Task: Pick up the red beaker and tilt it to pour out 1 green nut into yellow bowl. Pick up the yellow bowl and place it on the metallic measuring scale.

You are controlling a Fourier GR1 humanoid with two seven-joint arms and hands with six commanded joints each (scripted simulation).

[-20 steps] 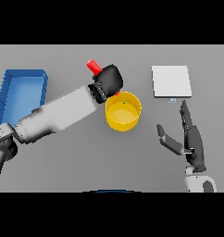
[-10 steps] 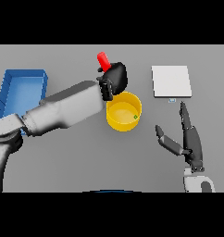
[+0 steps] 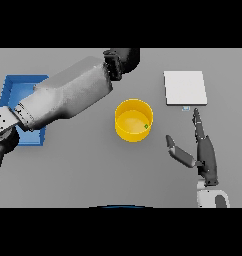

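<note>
Left hand (image 3: 124, 59) now farther back, bowl (image 3: 134, 120) uncovered.

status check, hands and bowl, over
Left hand at far edge, grip unclear. Right hand open, idle. Green nut in yellow bowl; path to scale clear.

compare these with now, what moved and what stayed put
The left hand has swung up and away from the yellow bowl to the view's top edge; the red beaker it held is no longer visible. A green nut lies in the bowl. The right hand, measuring scale and blue tray are unchanged.
</note>
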